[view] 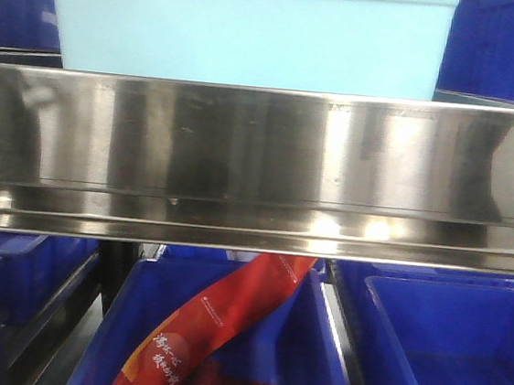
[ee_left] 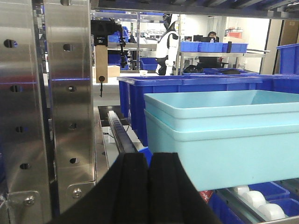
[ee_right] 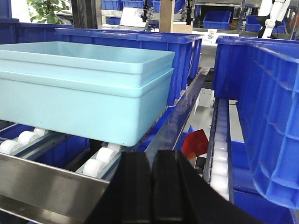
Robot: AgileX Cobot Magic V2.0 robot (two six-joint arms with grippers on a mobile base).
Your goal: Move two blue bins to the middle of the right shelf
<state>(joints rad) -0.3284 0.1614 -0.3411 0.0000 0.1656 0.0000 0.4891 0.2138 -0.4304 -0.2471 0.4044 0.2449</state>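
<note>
Two light blue bins (view: 247, 26), nested one inside the other, rest on the white rollers (ee_right: 100, 158) of the right shelf middle, just behind its wide brushed-steel front rail (view: 243, 154). The left wrist view has the stacked bins (ee_left: 219, 135) to the right of and beyond my left gripper (ee_left: 149, 161), which is shut with nothing in it. From the right wrist, the bins (ee_right: 84, 93) lie to the left of and beyond my right gripper (ee_right: 152, 161), also shut and empty. Neither gripper touches the bins.
Dark blue bins (ee_right: 135, 51) stand behind the light ones, and a tall one (ee_right: 275, 116) is close on the right. Perforated steel uprights (ee_left: 65, 107) rise at the left. On the tier below, dark blue bins (view: 452, 351) hold a red packet (view: 215, 326).
</note>
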